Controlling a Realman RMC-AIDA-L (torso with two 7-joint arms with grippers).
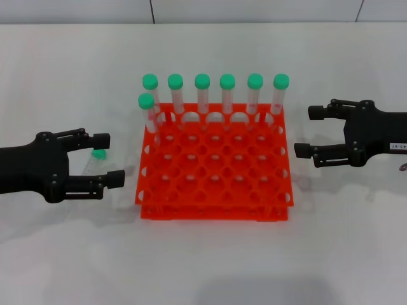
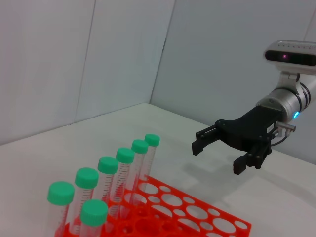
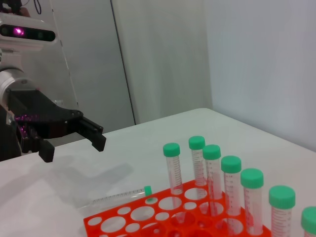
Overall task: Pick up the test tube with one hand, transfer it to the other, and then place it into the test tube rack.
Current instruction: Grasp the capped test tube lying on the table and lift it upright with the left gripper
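A clear test tube with a green cap lies on the white table, left of the orange-red rack. My left gripper, black and unlabelled, is open, and in the head view the tube lies between its two fingers. In the right wrist view this gripper hangs above the table behind the lying tube. My right gripper, black with a small white label, is open and empty just right of the rack. It also shows in the left wrist view.
Several identical green-capped tubes stand upright in the rack: a full back row and one more at the left of the second row. They also show in the wrist views. The rack's other holes are empty.
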